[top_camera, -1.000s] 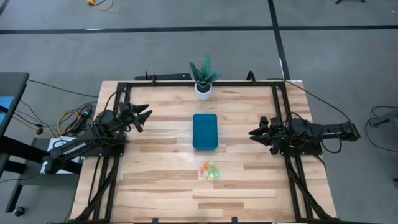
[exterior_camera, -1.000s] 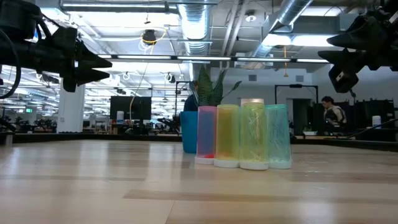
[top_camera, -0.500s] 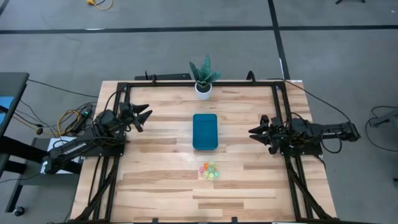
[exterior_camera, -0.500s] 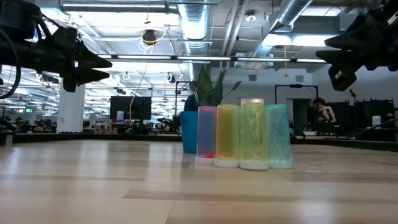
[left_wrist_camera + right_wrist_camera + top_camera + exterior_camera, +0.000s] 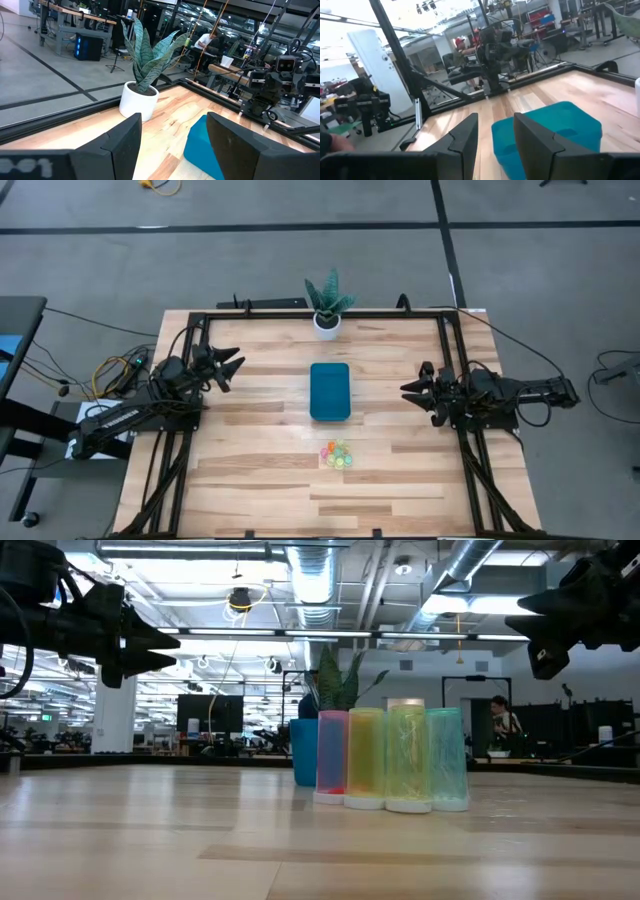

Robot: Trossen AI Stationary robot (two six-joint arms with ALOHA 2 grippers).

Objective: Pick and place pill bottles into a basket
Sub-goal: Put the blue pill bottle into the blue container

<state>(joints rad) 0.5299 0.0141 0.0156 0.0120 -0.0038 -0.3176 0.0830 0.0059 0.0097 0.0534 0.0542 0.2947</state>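
Four pill bottles (image 5: pixel 390 772) hiding most of basket (image 5: pixel 304 752); both arms' fingers apart, empty.

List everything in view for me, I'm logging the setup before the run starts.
Pill bottles: a small cluster, orange, yellow, green, pink; standing on the table in front of the basket.
Basket: one, teal-blue; mid-table, nothing in it.
Potted plant: one, green leaves, white pot; table's far edge.
Table: one, pale wood.
People: a few, in the room beyond.
Left gripper: open, raised over the table's left side.
Right gripper: slightly open, raised over the right side.
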